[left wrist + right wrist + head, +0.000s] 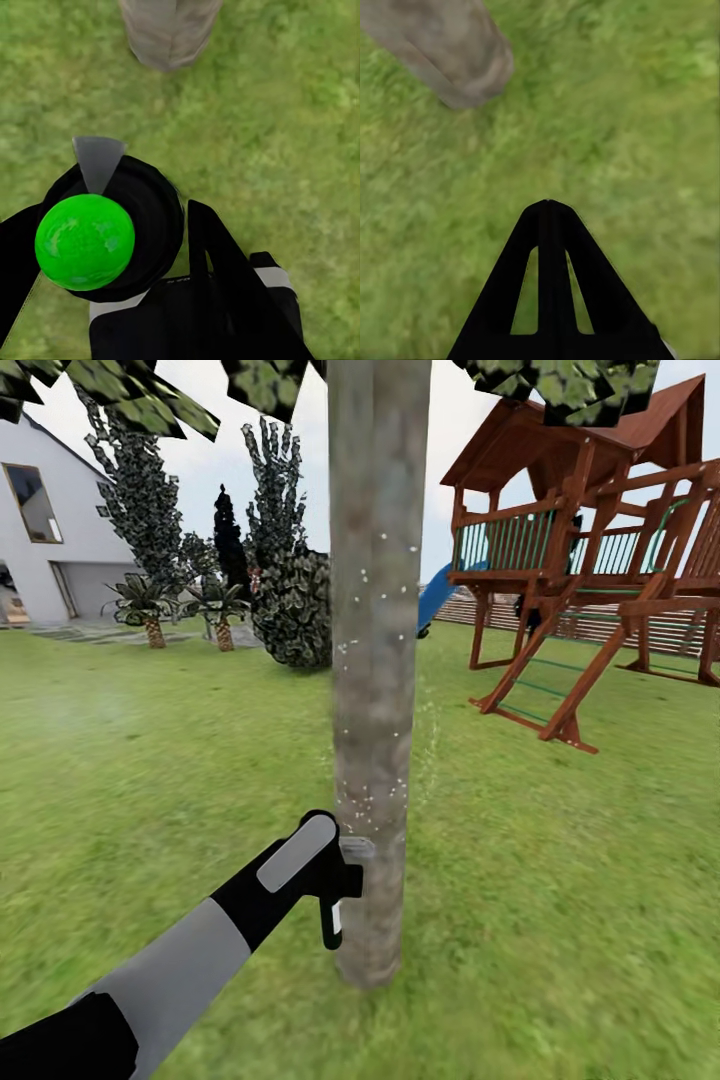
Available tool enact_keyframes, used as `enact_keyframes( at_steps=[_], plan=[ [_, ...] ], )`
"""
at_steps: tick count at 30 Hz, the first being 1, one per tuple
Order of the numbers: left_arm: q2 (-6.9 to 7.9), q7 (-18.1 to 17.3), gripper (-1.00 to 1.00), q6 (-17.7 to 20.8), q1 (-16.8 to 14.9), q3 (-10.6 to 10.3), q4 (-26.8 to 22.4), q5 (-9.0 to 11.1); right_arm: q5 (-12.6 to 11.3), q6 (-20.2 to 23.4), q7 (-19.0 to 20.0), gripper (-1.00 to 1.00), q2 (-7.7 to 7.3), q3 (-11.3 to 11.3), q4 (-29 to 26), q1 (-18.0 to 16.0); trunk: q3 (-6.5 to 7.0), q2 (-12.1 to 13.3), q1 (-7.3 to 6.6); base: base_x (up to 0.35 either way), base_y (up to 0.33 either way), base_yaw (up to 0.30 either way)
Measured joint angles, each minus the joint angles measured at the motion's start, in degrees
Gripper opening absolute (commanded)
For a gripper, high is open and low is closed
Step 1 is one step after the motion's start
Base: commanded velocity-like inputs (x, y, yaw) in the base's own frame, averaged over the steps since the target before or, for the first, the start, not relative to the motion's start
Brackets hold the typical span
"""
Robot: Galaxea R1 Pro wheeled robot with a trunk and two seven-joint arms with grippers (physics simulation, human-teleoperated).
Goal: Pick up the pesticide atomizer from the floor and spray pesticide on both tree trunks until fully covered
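Observation:
A thick grey-brown tree trunk [375, 660] rises straight ahead from the garden lawn [150, 760], its base also in the left wrist view [171, 30] and the right wrist view [450, 49]. White pesticide specks [365, 797] dot the bark, and a faint mist [430, 745] hangs at its right side. My left gripper [322, 868] is shut on the black pesticide atomizer [335, 885], whose grey nozzle [356, 848] points towards the lower trunk. The left wrist view shows the atomizer [146, 217] between my fingers [214, 251], with a green ball on it. My right gripper [547, 210] is shut on nothing above grass.
A wooden playset [590, 560] with a blue slide stands to the right, with a slatted fence [600, 622] behind it. Two short palms [150, 615], dark shrubs [295, 605] and a white house [50, 510] lie at the back left. Lawn spreads all around the trunk.

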Motion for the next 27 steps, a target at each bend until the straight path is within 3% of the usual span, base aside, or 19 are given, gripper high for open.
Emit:
enact_keyframes(
  at_steps=[27],
  plan=[
    [0.07,-0.36,-1.00,-0.03,-0.01,-0.19,0.01,0.02,-0.15,0.00,-0.01,-1.00,-0.06,0.00,-0.02,0.01,0.00,0.00,0.00,0.000,0.333,-0.235]
  ],
)
